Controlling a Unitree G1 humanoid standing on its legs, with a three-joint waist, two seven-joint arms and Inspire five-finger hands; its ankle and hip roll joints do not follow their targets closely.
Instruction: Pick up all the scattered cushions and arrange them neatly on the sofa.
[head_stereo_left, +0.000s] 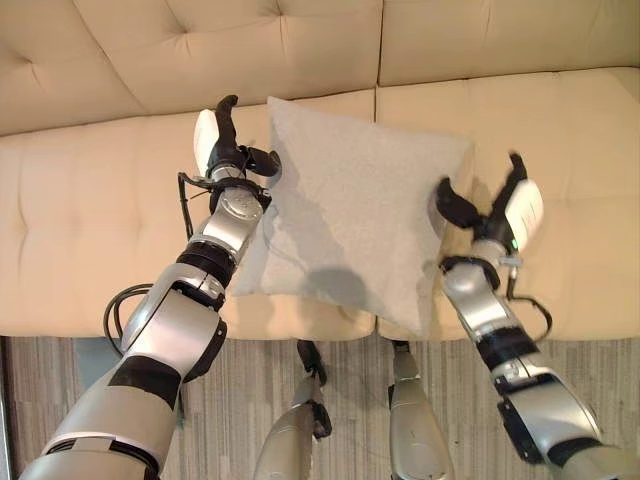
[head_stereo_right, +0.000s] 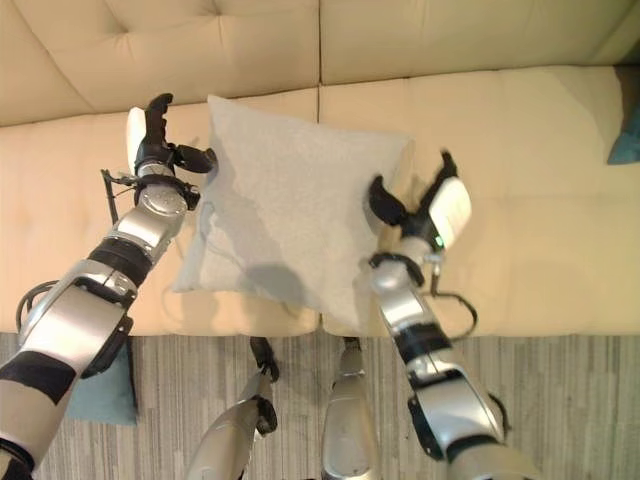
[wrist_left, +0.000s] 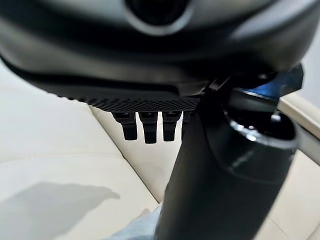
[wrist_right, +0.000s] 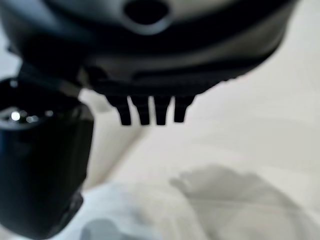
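So you have the grey cushion on the sofa, both the left hand and the right hand spread wide beside it, and a teal cushion waits on the floor.

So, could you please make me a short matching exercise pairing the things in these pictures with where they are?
Things:
1. grey cushion
2. left hand
3. right hand
4. teal cushion

Places:
a. on the striped floor by the sofa's front
b. at the grey cushion's right edge
c. lying on the sofa seat
d. at the grey cushion's upper left corner

Pairs: 1-c, 2-d, 3-b, 4-a
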